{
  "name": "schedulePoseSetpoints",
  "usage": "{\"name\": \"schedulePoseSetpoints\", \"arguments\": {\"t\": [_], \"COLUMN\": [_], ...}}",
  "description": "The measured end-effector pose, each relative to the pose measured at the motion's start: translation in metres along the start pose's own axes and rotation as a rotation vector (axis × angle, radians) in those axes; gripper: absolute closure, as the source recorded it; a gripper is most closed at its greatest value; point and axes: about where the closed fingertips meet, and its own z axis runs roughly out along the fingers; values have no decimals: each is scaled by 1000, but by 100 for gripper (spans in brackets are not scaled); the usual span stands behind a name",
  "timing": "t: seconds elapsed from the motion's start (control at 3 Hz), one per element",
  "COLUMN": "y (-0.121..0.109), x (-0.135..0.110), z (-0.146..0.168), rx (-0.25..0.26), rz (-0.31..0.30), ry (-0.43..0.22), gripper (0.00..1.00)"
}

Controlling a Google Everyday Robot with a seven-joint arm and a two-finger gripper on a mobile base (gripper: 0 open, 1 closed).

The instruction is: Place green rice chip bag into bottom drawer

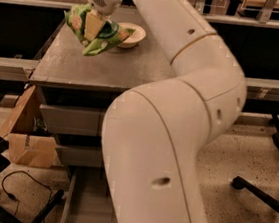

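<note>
claw (94, 26) above the cabinet top (84, 63), green rice chip bag (109, 34) in its grip, bottom drawer (91, 204) open below

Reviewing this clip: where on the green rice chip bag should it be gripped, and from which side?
Pinch it across the crumpled middle, coming from above, as the gripper does now. It holds the green rice chip bag over the table, with the bag's ends sticking out either side. The soft, crinkly bag folds into a thin ridge between the fingers; the puffed ends would likely slip.
</note>
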Motion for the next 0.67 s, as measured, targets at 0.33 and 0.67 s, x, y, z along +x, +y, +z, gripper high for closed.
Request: {"name": "schedulePoseSetpoints", "arguments": {"t": [0.33,0.67], "y": [19,49], "x": [27,53], "z": [-57,-118], "rx": [37,70], "rz": [79,211], "ry": [32,-21], "gripper": [100,100]}}
